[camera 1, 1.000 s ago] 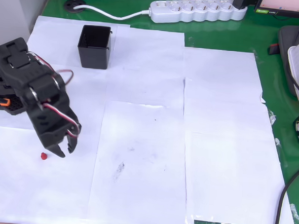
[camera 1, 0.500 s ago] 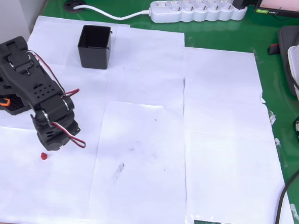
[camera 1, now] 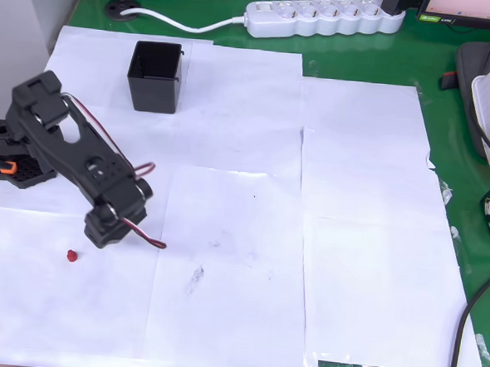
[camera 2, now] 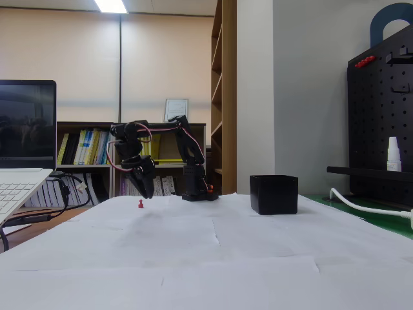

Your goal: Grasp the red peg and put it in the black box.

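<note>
While white paper sheets covered most of the green tabletop, the black robot arm reached out from the left edge in the overhead view. The black box stood upright near the far left corner, well apart from the arm's tip. The gripper hung pointing down just above the paper, empty; whether its fingers were apart or together could not be told. The red peg lay on the paper near the left edge, just beside the gripper and not touched. To grasp well, the fingers would likely need to straddle the tiny peg before descending. The fixed view showed the gripper's height above the peg; the overhead view showed its sideways offset.
</note>
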Controlling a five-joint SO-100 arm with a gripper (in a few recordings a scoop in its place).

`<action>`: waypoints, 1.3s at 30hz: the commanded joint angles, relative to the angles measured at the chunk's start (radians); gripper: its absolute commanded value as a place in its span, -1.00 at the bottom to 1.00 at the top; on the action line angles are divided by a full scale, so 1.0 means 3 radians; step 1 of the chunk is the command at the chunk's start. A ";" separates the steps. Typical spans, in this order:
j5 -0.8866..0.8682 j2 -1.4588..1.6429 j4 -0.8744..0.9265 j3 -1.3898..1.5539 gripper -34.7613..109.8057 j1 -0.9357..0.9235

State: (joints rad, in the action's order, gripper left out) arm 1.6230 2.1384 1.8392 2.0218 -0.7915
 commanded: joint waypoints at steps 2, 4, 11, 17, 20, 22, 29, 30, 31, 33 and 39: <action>-0.0159 0.0394 0.0394 0.0552 -0.52 0.0066; -0.0174 0.0491 0.0394 0.0562 -0.52 0.0112; -0.0665 0.0588 0.0404 0.0307 -0.52 0.0348; -0.0660 0.0557 0.0399 0.0276 -0.52 0.0327; -0.0588 0.0424 0.0399 0.0419 -0.52 0.0312; -0.0414 0.0133 0.0399 0.0414 -0.52 0.0327; -0.0010 -0.0793 0.0394 0.0593 -0.52 0.0332; 0.0005 -0.0900 0.0394 0.0649 -0.52 0.0322; 0.0056 -0.1018 0.0389 0.0670 -0.52 0.0307; 0.0133 -0.1263 0.0378 0.0695 -0.52 0.0261; 0.0077 -0.2275 -0.0598 -0.0184 -0.51 0.0010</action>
State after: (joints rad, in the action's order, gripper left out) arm 1.6460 1.7104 1.7748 2.1016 -0.7486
